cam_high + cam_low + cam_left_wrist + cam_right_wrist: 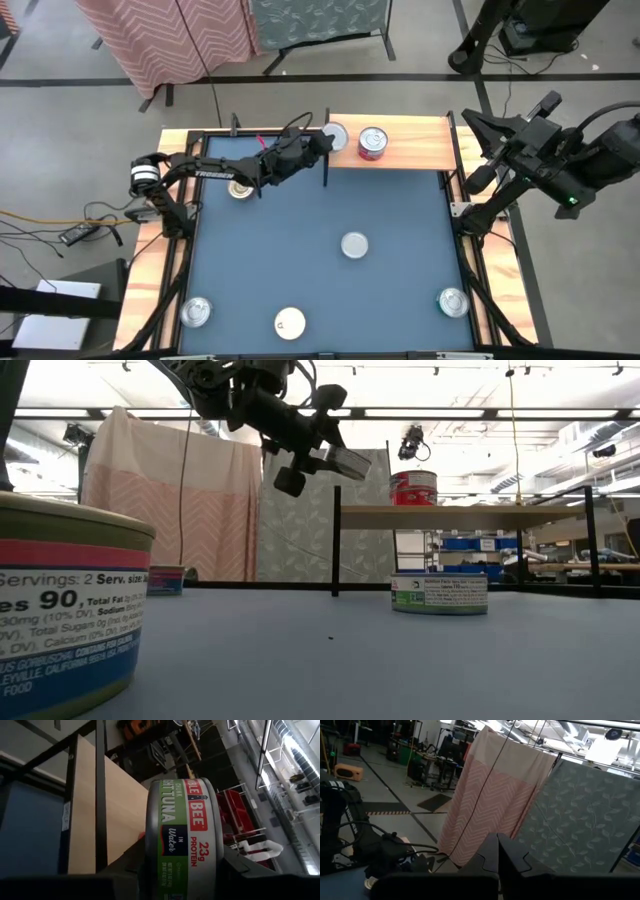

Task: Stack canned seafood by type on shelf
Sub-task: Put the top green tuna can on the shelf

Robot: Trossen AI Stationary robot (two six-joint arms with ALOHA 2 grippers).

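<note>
Left claw (325, 143), clamped on green-label tuna tin (182, 835), top centre at shelf (420, 158) edge. Level it before releasing. Right claw (497, 852) together, parked.

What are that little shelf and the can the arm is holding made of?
The shelf looks like pale unfinished wood, grain faintly visible, on thin dark uprights that seem metal. The can in the left gripper appears to be shiny metal, with a bright rim and a printed paper or film label.

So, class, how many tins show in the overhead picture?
7: held tin in left gripper by the shelf; red tin on it; one under the left arm; one mid-table; three along the near edge. More may hide.
</note>
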